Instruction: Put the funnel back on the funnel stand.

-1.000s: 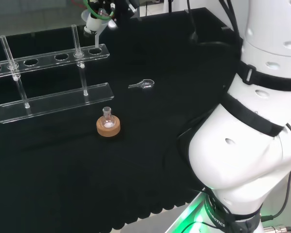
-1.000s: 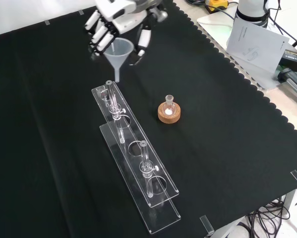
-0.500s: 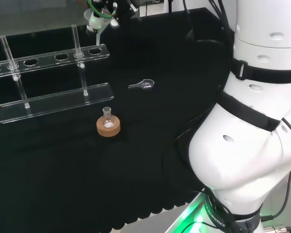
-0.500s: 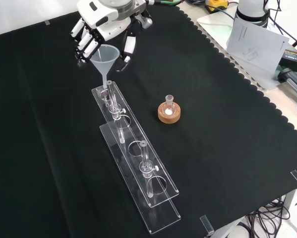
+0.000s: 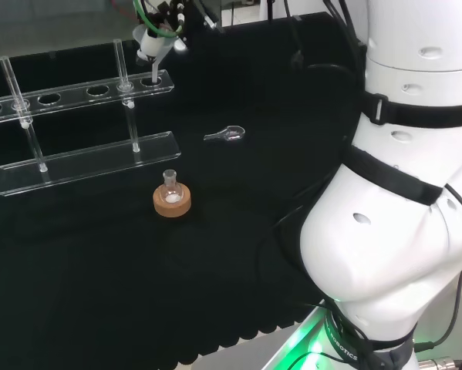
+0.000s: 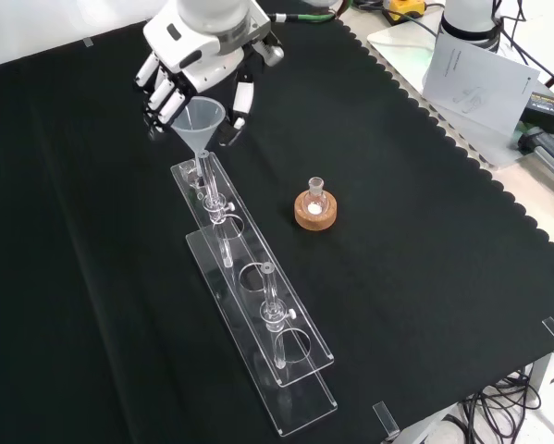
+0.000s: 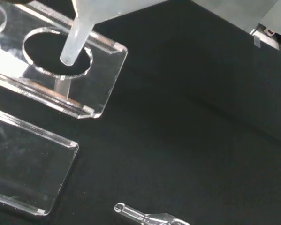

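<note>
Gripping the funnel by the rim of its cone, the robot hand keeps its fingers curled around the wide top so that the narrow stem hangs free below and can be steered. The funnel sits upright, stem pointing down at the end hole of the funnel stand, the clear acrylic rack with a row of round holes in its upper plate. In the wrist view the stem tip lies over that hole's opening, toward one edge, not the centre; whether it has entered the hole or sits just above it is hard to judge from here. Holding the cone from above leaves the stem unobstructed, which suits a straight descent into the hole until the cone rests on the plate.

Beside the stand, a small flask rests on its cork ring, well apart from the hand's path, and a small clear glass piece lies flat on the black cloth of the bench, also out of the way. My reading is that the placement is nearly done, with lowering and release left.
</note>
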